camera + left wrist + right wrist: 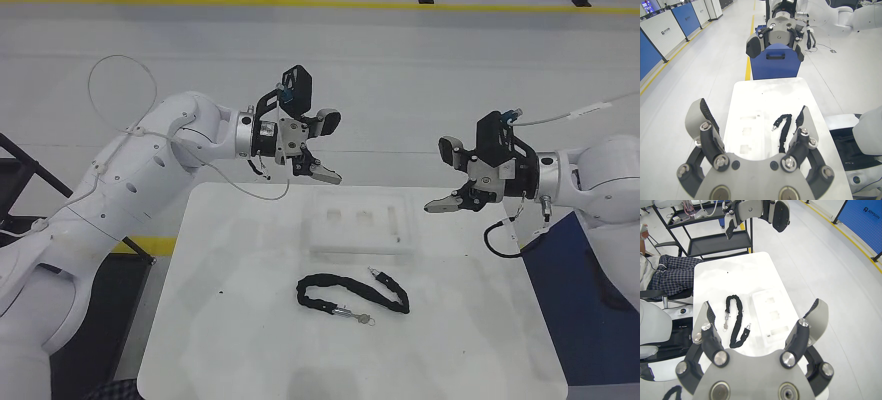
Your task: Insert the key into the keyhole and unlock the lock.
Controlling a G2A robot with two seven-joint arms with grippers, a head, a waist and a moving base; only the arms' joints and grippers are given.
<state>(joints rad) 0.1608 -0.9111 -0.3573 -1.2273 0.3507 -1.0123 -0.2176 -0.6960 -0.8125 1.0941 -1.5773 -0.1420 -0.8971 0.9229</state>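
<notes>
A black fabric-covered chain lock (352,291) lies curled on the white table (230,300), near the middle. A silver key (357,318) on a small ring lies against the chain's metal lock end (727,315); I cannot tell whether it is inserted. The chain's other end, a silver pin (747,329), lies loose on the table. My left gripper (330,148) hangs open over the table's far edge, well above the chain (784,128). My right gripper (443,178) hangs open at the far right, also high, with the chain (736,321) and key (726,326) below it.
A shallow white tray (330,240) with cut-out recesses sits behind the chain. A blue cabinet (775,64) stands off the table's right side and a black shelf cart (715,243) off its left. The front third of the table is bare.
</notes>
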